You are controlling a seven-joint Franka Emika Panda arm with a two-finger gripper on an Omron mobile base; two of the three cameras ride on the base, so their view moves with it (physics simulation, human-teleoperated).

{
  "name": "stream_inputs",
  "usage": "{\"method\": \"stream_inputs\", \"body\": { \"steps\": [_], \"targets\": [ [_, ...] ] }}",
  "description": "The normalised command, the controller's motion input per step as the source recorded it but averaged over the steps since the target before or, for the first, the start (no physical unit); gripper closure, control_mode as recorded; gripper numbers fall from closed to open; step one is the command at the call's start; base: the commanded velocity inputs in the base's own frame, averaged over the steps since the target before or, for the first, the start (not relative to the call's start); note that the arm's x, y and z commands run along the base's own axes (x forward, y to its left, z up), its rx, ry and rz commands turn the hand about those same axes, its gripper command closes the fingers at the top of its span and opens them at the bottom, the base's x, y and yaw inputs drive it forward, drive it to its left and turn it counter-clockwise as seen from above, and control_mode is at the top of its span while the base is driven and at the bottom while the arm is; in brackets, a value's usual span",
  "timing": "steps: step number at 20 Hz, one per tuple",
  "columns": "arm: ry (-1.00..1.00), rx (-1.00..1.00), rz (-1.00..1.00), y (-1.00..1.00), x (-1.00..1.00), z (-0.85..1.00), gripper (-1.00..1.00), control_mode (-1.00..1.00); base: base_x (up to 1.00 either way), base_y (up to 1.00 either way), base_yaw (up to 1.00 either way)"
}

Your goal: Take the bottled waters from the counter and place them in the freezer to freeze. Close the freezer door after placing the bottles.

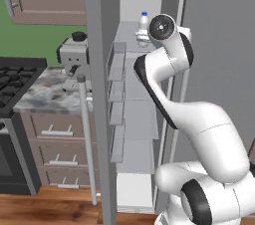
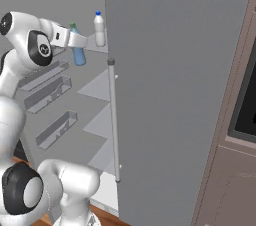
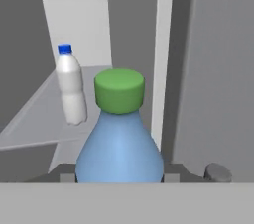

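Gripping the green-capped bottle (image 2: 78, 50) in the gripper (image 2: 75, 41), apparently in front of the upper freezer (image 1: 132, 134) shelf; blue-capped bottle (image 3: 71, 85) standing upright on it, just beside. Freezer door (image 1: 99, 119) open.

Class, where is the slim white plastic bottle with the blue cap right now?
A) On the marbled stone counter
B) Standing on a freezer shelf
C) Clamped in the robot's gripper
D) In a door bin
B: the white blue-capped bottle stands upright on an upper freezer shelf, while the gripper holds the green-capped teal bottle.
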Motion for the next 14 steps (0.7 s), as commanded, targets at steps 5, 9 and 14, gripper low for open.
{"method": "stream_inputs", "body": {
  "steps": [5, 9, 14],
  "targets": [
    [-0.03, 0.0, 0.0, 0.0, 0.51, 0.01, 1.0, -1.0, 0.0, 0.0, 0.0],
    [-0.02, 0.0, 0.0, 0.0, 0.45, 0.0, 1.0, -1.0, 0.0, 0.0, 0.0],
    [-0.01, 0.0, 0.0, 0.0, 0.36, 0.02, 1.0, -1.0, 0.0, 0.0, 0.0]
  ]
}}
